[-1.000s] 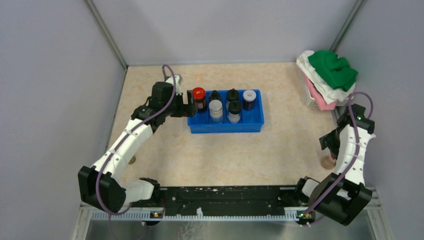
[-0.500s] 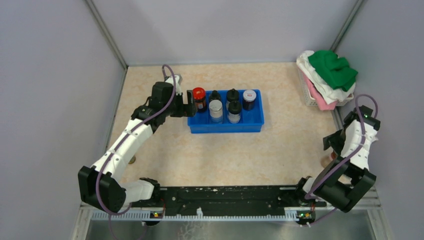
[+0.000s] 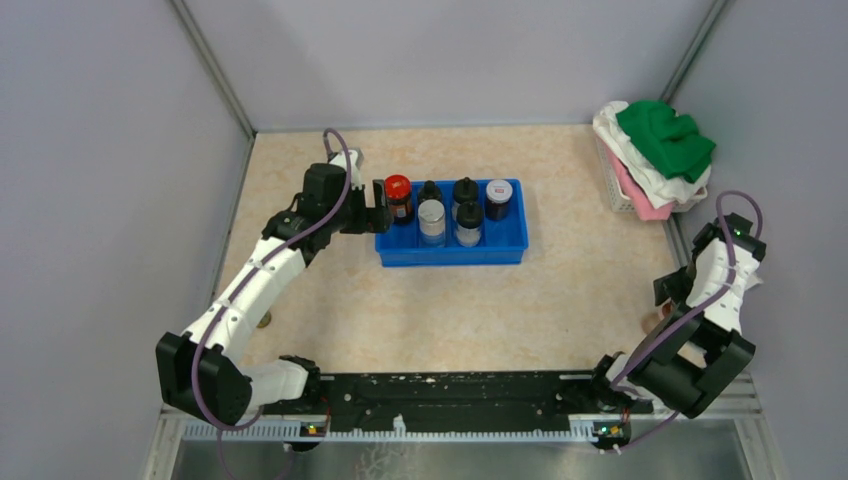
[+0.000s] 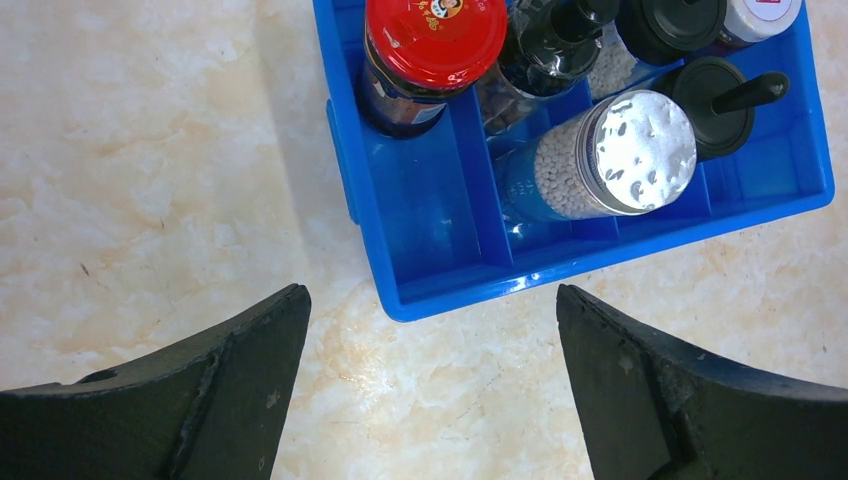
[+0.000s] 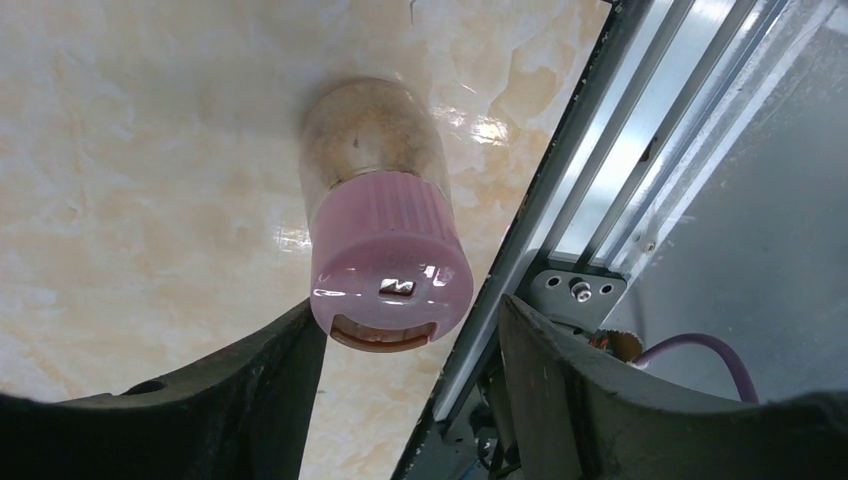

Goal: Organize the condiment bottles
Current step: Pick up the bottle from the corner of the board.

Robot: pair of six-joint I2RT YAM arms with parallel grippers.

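The left gripper (image 4: 430,298) is held wide open, with nothing between its fingers, over the left end of the blue tray (image 4: 345,170). Six bottles are seen standing in the tray's compartments. A red-capped jar (image 4: 435,35) is placed in the end compartment nearest this gripper. A silver-capped bottle (image 4: 640,150) filled with pale grains is set in the next one. Three black-capped bottles (image 4: 715,100) and a white-capped jar (image 3: 498,192) are ranged beside and behind them.

The right gripper (image 5: 405,315) is opened partway, its fingers set on either side of the cap of a pink-capped bottle (image 5: 385,250). One finger is seen right against the cap, though contact cannot be told. A clear gap is left at the other finger, so the bottle is not clamped. This bottle, with brownish contents, is stood on the table (image 5: 150,150) just beside the metal rail (image 5: 590,170) at the near right edge, well apart from the tray. A pile of cloths (image 3: 655,150) is stacked at the far right.
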